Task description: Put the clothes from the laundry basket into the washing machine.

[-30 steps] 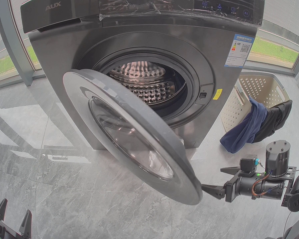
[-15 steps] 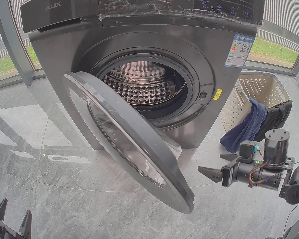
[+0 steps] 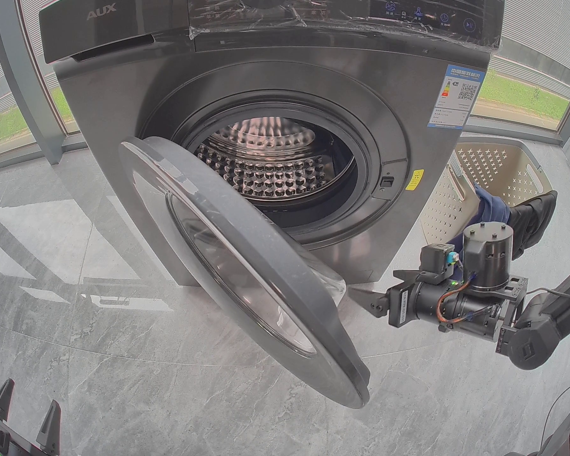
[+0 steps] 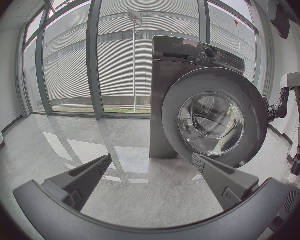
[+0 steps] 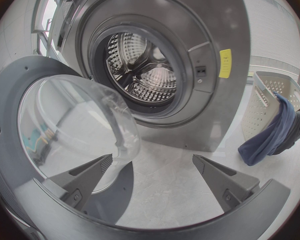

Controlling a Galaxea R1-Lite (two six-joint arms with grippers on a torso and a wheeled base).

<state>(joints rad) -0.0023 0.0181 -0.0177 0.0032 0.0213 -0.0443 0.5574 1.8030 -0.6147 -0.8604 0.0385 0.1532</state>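
Observation:
The grey washing machine (image 3: 386,96) stands with its round door (image 3: 247,267) swung open toward the left and its steel drum (image 3: 272,159) bare. To its right a beige laundry basket (image 3: 513,159) holds a blue garment (image 3: 487,207) and a black garment (image 3: 532,216), both draped over its front rim. My right gripper (image 3: 367,299) hangs open and holds nothing, low by the machine's front right corner, between the door's free edge and the basket. In the right wrist view the gripper (image 5: 151,157) faces the drum (image 5: 140,70). My left gripper (image 3: 30,395) stands open, low at the near left.
Glossy grey floor tiles (image 3: 139,362) spread in front of the machine. Window frames (image 3: 19,64) and glazing run behind it. The open door's glass bowl (image 5: 80,117) sits close to the right gripper's fingers.
The door swung wider open and then held still. My right gripper came off the door's lower edge, then moved level toward the machine, now in front of the basket.

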